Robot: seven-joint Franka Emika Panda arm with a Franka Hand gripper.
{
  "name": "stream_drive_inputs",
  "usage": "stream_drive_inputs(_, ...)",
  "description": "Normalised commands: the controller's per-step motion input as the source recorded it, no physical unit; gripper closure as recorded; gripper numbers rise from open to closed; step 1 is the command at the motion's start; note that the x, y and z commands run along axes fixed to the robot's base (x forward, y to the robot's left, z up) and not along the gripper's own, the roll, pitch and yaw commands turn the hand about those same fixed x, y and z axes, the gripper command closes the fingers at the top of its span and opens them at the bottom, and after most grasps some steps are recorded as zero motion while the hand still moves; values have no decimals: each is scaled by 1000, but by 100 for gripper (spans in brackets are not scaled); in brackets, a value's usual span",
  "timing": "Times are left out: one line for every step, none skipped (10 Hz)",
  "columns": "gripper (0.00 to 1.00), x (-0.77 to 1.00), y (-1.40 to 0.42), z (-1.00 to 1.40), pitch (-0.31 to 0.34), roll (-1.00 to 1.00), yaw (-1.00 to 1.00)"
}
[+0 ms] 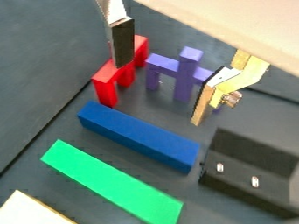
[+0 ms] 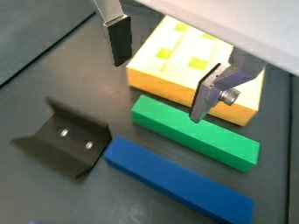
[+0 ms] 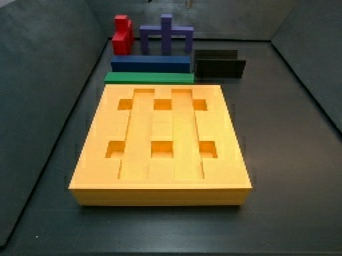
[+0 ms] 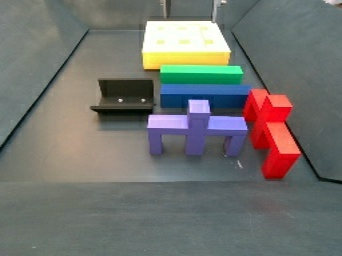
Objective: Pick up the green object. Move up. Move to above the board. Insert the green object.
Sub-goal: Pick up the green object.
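The green object (image 2: 193, 131) is a long green bar lying flat on the dark floor, just off the short end of the yellow-orange board (image 2: 158, 83). It also shows in a wrist view (image 1: 111, 184) and in both side views (image 3: 147, 77) (image 4: 201, 74). The board (image 3: 94, 140) (image 4: 187, 40) lies flat with its grooves and square holes facing up. My gripper (image 2: 163, 70) (image 1: 170, 70) hangs well above the pieces, open and empty. Its fingers (image 2: 117, 39) are wide apart and touch nothing. Their tips just show at the top of one side view.
A blue bar (image 2: 181, 184) (image 4: 203, 95) lies alongside the green one, on the side away from the board. Beyond it stand a purple piece (image 1: 176, 74) (image 4: 198, 130) and a red piece (image 1: 117, 74) (image 4: 274, 130). The black fixture (image 2: 65, 136) (image 3: 221, 65) stands beside the bars.
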Motion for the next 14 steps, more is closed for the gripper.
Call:
stream_drive_inputs(0,0,-160,-180,-126,-101,-920)
stream_drive_inputs(0,0,-151,-214,-114,-79,-943)
stream_drive_inputs(0,0,-146,-246,-100,-60,-960)
stream_drive_inputs(0,0,-154,-240,-87,-47,-963)
stream_drive_inputs(0,0,-223,-263,-36,-1,-940)
stream_drive_inputs(0,0,-260,-297,0,0,-929)
stream_drive_inputs(0,0,-289,-391,0,0,-906)
stream_drive_inputs(0,0,-291,-460,26,20,-894)
stream_drive_inputs(0,0,-271,-443,50,49,-889)
stream_drive_inputs(0,-89,-177,-489,76,70,-877)
stream_drive_inputs(0,-200,0,-423,96,51,-846)
stream_drive_inputs(0,-246,0,-409,114,34,-803)
stream_drive_inputs(0,-223,0,-417,133,20,-811)
stream_drive_inputs(0,-237,0,-400,124,10,-817)
